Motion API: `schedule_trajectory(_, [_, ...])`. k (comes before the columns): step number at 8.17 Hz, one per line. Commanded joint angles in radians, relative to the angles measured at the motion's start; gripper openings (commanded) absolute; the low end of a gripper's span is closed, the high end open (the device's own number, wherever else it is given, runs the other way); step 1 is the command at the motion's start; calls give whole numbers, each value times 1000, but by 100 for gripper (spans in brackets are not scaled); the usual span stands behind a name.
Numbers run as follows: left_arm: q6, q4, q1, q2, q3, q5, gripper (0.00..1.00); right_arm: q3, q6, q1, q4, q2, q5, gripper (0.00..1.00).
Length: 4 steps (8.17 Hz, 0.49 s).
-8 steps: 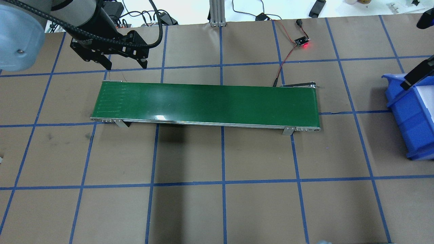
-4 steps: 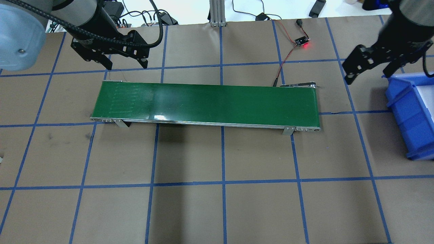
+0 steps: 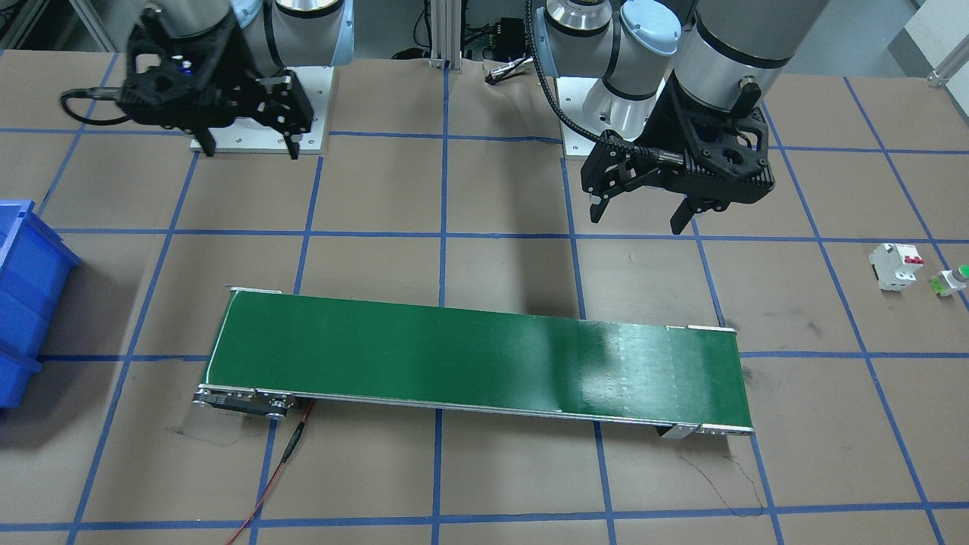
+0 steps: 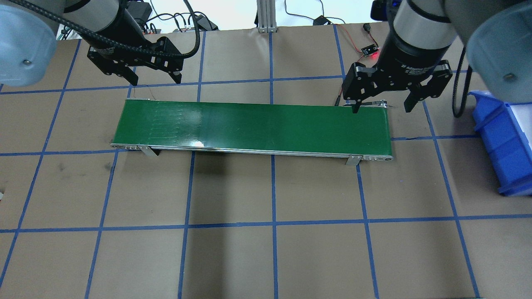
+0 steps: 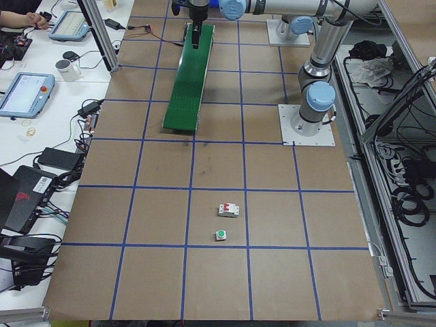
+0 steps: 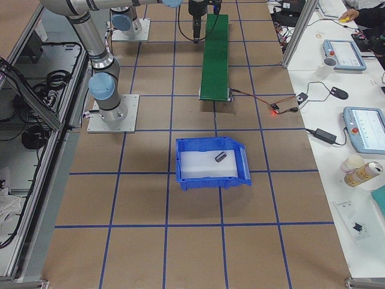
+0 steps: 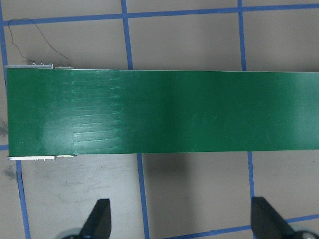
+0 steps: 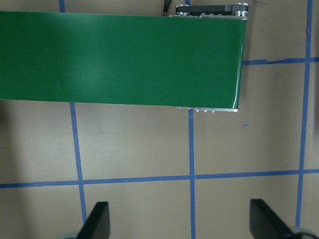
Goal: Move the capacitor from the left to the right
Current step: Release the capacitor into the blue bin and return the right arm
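The capacitor (image 6: pixel 220 158), a small dark stub, lies on the white liner inside the blue bin (image 6: pixel 210 180); it shows only in the exterior right view. My right gripper (image 4: pixel 381 109) is open and empty, above the far edge of the right end of the green conveyor belt (image 4: pixel 253 124). In the right wrist view both fingertips (image 8: pixel 99 216) stand wide apart with nothing between them. My left gripper (image 4: pixel 156 79) is open and empty, hovering behind the belt's left end. It also shows in the front-facing view (image 3: pixel 636 219).
The blue bin (image 4: pixel 505 137) stands to the right of the belt. A white circuit breaker (image 3: pixel 895 265) and a green-capped push button (image 3: pixel 952 280) sit on the table's left side. A small sensor board with a red light (image 4: pixel 370 52) and its wires lie behind the belt's right end.
My right arm has swung in from the right, from over the blue bin to above the belt's right end. My left arm has stayed put.
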<state>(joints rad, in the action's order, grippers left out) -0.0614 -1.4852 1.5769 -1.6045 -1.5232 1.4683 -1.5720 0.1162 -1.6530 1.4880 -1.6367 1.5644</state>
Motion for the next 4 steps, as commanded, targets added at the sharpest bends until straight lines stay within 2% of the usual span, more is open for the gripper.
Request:
schedule_trajectory(1, [0,0,0,0,0,3,100,0,77,-48,1,9,6,100])
schedule_trajectory(4, [0,-1,0,0,0,1,100,1,76,-47,5,8,5,100])
